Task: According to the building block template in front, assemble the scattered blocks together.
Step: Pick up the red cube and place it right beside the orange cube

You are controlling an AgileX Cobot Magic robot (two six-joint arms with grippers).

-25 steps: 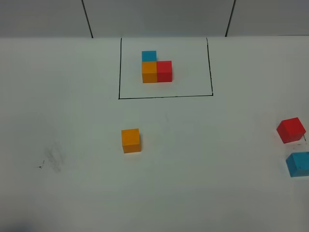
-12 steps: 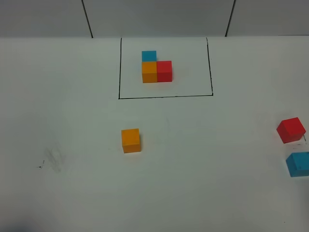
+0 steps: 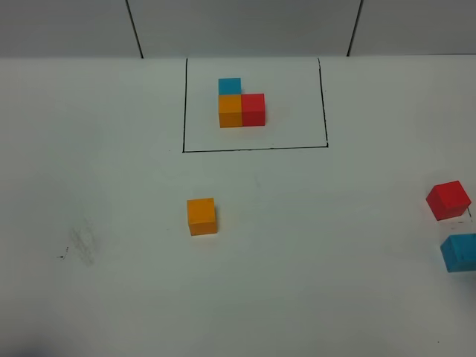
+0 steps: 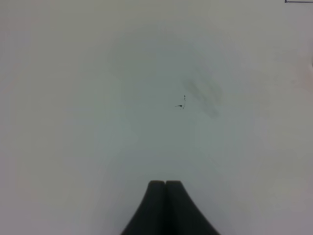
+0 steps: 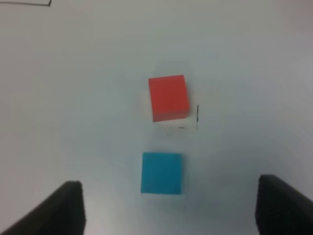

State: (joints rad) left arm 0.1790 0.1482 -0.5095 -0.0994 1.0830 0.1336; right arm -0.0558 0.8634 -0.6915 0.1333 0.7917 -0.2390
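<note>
Blocks (image 5: 168,98) lay apart on white bench (image 3: 335,297): orange cube (image 3: 201,216), red cube (image 3: 448,201), blue cube (image 3: 460,253); left hand (image 4: 165,183) closed, right hand (image 5: 168,185) open.

orange cube (image 3: 201,216) lies well apart from the framed template (image 3: 242,106).

Blue cube (image 3: 459,253) — clipped by right edge.

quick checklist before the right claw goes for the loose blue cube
1. Right claw open: ok.
2. Blue cube centred in its opening: ok.
3. Red cube apart from the blue cube: ok.
4. Left claw shut, holding nothing, no blocks near it: ok.
5. Template in plain sight: ok.
6. Right claw's height above the blue cube: cannot tell.
</note>
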